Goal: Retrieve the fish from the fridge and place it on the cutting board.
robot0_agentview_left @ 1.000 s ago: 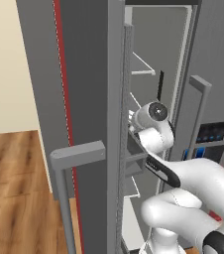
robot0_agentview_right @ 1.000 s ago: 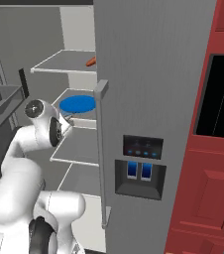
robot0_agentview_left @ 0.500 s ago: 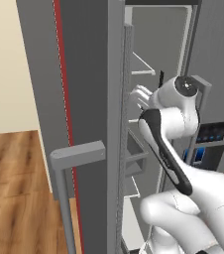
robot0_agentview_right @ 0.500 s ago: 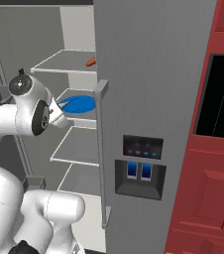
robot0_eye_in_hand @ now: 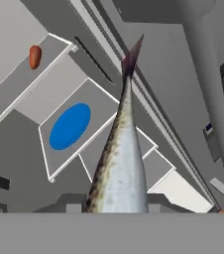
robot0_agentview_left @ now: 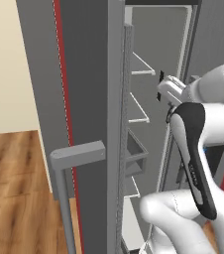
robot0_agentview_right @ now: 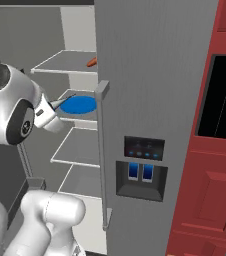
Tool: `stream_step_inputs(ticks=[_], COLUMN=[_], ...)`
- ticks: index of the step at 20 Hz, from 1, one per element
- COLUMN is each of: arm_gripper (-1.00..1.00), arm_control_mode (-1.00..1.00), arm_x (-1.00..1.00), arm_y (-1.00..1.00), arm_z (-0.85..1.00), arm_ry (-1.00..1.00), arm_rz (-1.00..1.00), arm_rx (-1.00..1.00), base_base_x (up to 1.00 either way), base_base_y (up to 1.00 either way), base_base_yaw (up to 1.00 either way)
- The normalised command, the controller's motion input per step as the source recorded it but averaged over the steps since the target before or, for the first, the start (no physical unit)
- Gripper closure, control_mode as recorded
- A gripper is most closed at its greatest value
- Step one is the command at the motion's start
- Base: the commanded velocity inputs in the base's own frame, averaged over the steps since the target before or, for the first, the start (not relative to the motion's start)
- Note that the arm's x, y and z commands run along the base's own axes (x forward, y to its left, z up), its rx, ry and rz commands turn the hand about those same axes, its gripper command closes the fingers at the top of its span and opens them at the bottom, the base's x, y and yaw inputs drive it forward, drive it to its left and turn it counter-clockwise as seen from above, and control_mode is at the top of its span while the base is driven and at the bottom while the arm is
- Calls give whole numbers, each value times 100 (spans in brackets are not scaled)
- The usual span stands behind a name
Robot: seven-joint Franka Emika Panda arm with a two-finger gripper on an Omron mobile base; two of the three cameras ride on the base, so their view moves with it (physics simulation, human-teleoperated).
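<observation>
Pinching the fish [robot0_eye_in_hand: 120,163] near its thick body, the tool [robot0_agentview_right: 60,106] is seen beside the fridge [robot0_agentview_right: 150,100] shelves; a slippery, stiff, light load is judged.

The fish [robot0_eye_in_hand: 121,158] is cut off at the frame's bottom, its head hidden. The small orange thing [robot0_eye_in_hand: 35,56] at upper left is too small to identify.

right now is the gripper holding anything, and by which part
Yes, the fish. In the hand view its silvery body rises from between the fingers, dark tail pointing away, so the hold is toward the head or mid body; the exact spot is hidden.
</observation>
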Motion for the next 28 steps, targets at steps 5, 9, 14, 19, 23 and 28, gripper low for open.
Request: stream_step_inputs(ticks=[5, 9, 14, 19, 23, 28], arm_gripper=[100, 100, 100, 100, 100, 100], arm_control_mode=[-100, 100, 100, 100, 100, 100], arm_x=[-13, -20, 0, 0, 0, 0], arm_y=[0, 0, 0, 0, 0, 0], arm_z=[11, -5, 0, 0, 0, 0], arm_ry=[0, 0, 0, 0, 0, 0], arm_rz=[-7, 0, 0, 0, 0, 0], arm_rx=[-1, 0, 0, 0, 0, 0], base_base_x=[0, -75, -100, -89, -15, -16], base_base_y=[0, -9, -22, -2, 0, -18], base_base_yaw=[0, 0, 4, 33, 12, -9])
